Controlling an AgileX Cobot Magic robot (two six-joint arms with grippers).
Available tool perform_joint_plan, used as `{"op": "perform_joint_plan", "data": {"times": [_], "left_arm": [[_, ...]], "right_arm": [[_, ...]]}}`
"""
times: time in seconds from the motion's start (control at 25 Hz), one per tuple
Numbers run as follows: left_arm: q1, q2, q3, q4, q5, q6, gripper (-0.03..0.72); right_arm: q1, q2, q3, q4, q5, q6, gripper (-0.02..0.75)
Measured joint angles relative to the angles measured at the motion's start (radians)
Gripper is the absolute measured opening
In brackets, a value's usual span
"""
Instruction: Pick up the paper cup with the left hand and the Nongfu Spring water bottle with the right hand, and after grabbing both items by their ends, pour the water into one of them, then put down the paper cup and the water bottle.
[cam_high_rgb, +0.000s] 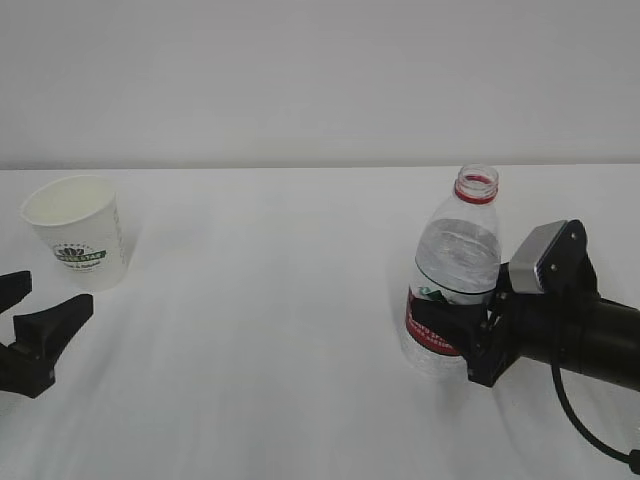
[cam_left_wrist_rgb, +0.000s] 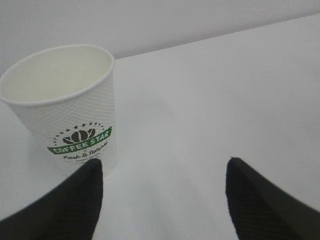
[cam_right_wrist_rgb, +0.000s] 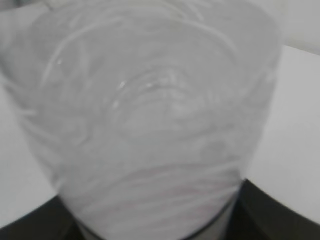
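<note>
Where the right hand (cam_high_rgb: 478, 335) meets the bottle (cam_high_rgb: 455, 275), its black fingers sit against the lower body at the level of the red label, and the right wrist view shows the clear ribbed plastic filling the space between the two dark fingers; the jaws look closed onto the bottle, though whether they press it firmly cannot be told. The bottle stands upright on the white table (cam_high_rgb: 280, 330), right of centre, its mouth uncapped above a red neck ring. The label carries white characters too small to read and a green-and-white emblem at its upper edge.

The left hand (cam_left_wrist_rgb: 162, 192) has its jaws spread wide and holds nothing. Its left finger (cam_left_wrist_rgb: 75, 205) is held above the table, short of the cup (cam_left_wrist_rgb: 67, 107), which stands upright toward the far left of the table. The cup's dark green bean logo reads "COFFEE STAR", with a smaller script line beneath that cannot be made out.
</note>
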Motion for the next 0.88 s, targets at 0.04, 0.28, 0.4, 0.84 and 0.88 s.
{"op": "perform_joint_plan", "data": {"times": [0.04,0.28,0.4,0.84,0.88], "left_arm": [[0.0,0.0,0.0,0.0,0.0,0.0,0.566],[0.0,0.0,0.0,0.0,0.0,0.0,0.566],[0.0,0.0,0.0,0.0,0.0,0.0,0.566],[0.0,0.0,0.0,-0.002,0.0,0.0,0.566],[0.0,0.0,0.0,-0.002,0.0,0.0,0.566]], "right_arm": [[0.0,0.0,0.0,0.0,0.0,0.001,0.424],[0.0,0.0,0.0,0.032,0.0,0.005,0.422],[0.001,-0.013,0.0,0.092,0.02,0.005,0.422],[0.001,-0.126,0.0,0.21,0.103,0.007,0.421],[0.001,-0.136,0.0,0.217,0.12,0.007,0.421]]}}
